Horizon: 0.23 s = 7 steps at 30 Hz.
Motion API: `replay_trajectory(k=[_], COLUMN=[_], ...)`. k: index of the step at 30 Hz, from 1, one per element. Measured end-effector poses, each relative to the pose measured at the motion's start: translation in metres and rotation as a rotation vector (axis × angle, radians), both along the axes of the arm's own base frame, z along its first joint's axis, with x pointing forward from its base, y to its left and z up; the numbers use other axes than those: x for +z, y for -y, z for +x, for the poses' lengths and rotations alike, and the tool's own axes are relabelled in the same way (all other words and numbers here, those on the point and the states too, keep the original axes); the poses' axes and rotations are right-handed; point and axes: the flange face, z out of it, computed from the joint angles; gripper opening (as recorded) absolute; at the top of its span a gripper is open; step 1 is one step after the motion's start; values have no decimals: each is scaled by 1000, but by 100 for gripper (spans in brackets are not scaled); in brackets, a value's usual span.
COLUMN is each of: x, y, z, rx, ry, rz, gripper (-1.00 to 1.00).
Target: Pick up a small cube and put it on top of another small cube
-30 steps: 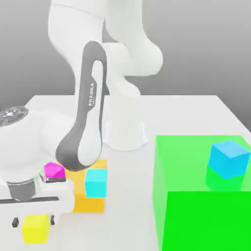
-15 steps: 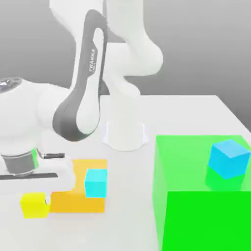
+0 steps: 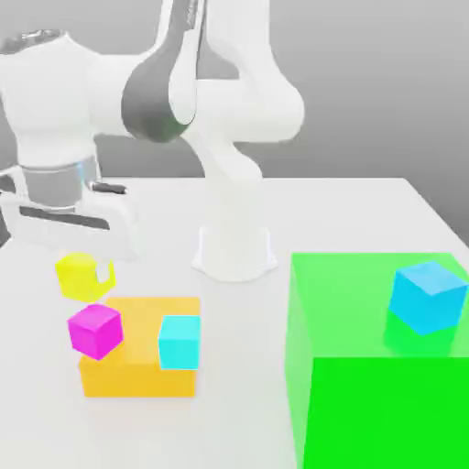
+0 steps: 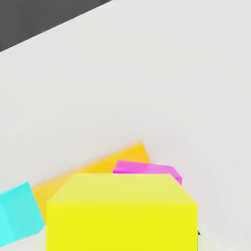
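Looking across the exterior view, you can count one arm, one yellow cube, one magenta cube, two cyan cubes, one orange block and one green block on the white table (image 3: 366,206). Your gripper (image 3: 84,267) sits at the exterior view's left, clamped on the small yellow cube (image 3: 81,277), which hangs in the air clear of the table and just above the far left corner of the orange block (image 3: 137,366). The hand view gives you the same cube (image 4: 122,213) close up, filling the foreground, with the other pieces beneath it.

You see the magenta cube (image 3: 94,331) resting on the orange block's left edge, tilted a little, and the hand view shows its top face (image 4: 146,170) peeking out past the yellow one. One cyan cube (image 3: 179,342) stands on top of the orange block at its right end, and you can pick it out in the hand view too (image 4: 17,213). The second cyan cube (image 3: 428,297) sits on top of the large green block (image 3: 348,366) at the exterior view's right, well apart from the gripper. The arm's white base (image 3: 234,247) stands on the table between the two blocks, farther back.
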Motion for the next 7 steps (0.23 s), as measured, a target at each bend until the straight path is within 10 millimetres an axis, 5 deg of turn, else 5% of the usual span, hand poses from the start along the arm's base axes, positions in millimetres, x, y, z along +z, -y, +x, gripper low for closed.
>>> replay_trajectory(k=[3, 4, 7], x=[-35, -44, -44], y=[0, 0, 0], z=[-1, -2, -2], rx=[-7, -8, -8], ry=[-2, -2, -2], rz=[-6, -7, -7], gripper=[-100, 100, 100])
